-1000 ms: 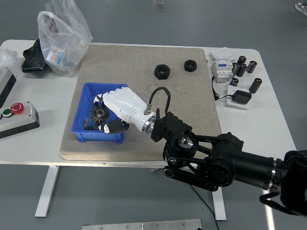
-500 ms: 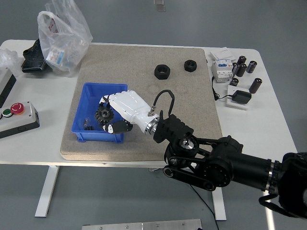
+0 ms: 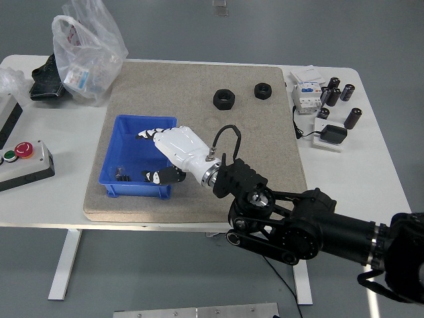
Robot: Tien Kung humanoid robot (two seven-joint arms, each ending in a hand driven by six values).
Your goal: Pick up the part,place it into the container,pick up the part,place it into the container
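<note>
My right hand [image 3: 151, 156], white with black fingertips, reaches over the right part of the blue bin [image 3: 122, 136] on the beige mat [image 3: 199, 79]. Its fingers [image 3: 146, 134] are spread and the thumb [image 3: 159, 177] sits near the bin's front wall, with nothing showing between them. Small dark parts [image 3: 120, 174] lie in the bin's front left corner. Two black hex nuts [image 3: 224, 99] [image 3: 262, 90] lie on the mat at the back right. The left arm is out of view.
A plastic bag [image 3: 86, 56] stands at the back left. A button box [image 3: 23, 162] sits at the left edge. A white electrical unit [image 3: 307, 93], black cylinders [image 3: 351, 118] and a black adapter [image 3: 333, 134] lie on the right.
The black gear held between my right fingers and thumb over the bin no longer shows. The hand has opened and shifted slightly right.
</note>
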